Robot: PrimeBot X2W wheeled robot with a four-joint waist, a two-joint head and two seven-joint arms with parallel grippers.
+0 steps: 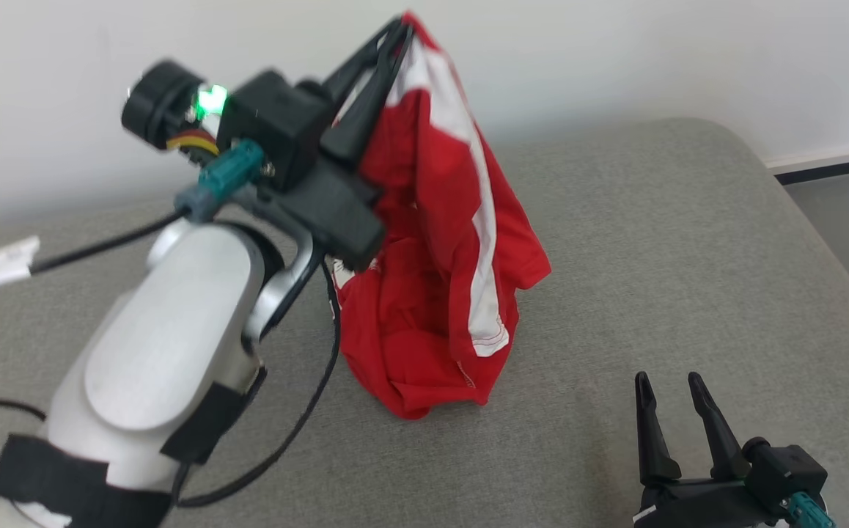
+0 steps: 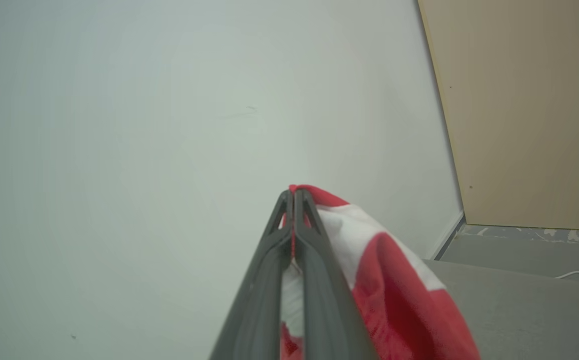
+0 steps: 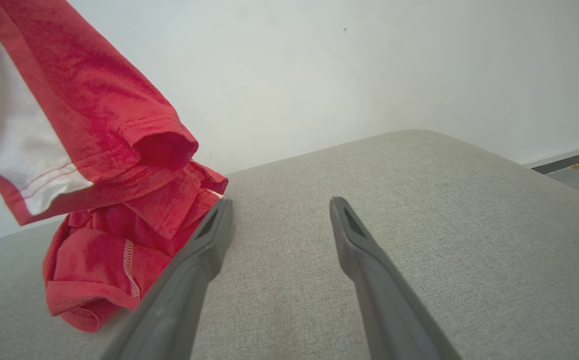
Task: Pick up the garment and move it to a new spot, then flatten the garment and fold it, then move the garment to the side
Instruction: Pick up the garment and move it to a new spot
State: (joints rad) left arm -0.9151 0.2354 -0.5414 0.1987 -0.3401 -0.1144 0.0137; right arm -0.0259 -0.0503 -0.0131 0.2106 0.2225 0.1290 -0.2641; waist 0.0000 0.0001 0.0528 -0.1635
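The garment [image 1: 432, 271] is a red shirt with white stripes. It hangs from my left gripper [image 1: 400, 31], which is raised above the grey cushion and shut on the cloth's top edge. Its lower folds still rest bunched on the cushion. In the left wrist view the two fingers [image 2: 314, 260] press together with red and white garment [image 2: 394, 280] pinched at their tips. My right gripper [image 1: 668, 381] sits low at the front right, open and with nothing in it. In the right wrist view the garment [image 3: 94, 165] hangs to the left of the open right gripper [image 3: 279, 202].
The grey cushion [image 1: 688, 257] spreads under everything, its curved edge falling away at the right. A white wall stands close behind. A black cable [image 1: 300, 418] loops from my left arm over the cushion. Grey floor and a beige panel [image 2: 529, 110] lie to the right.
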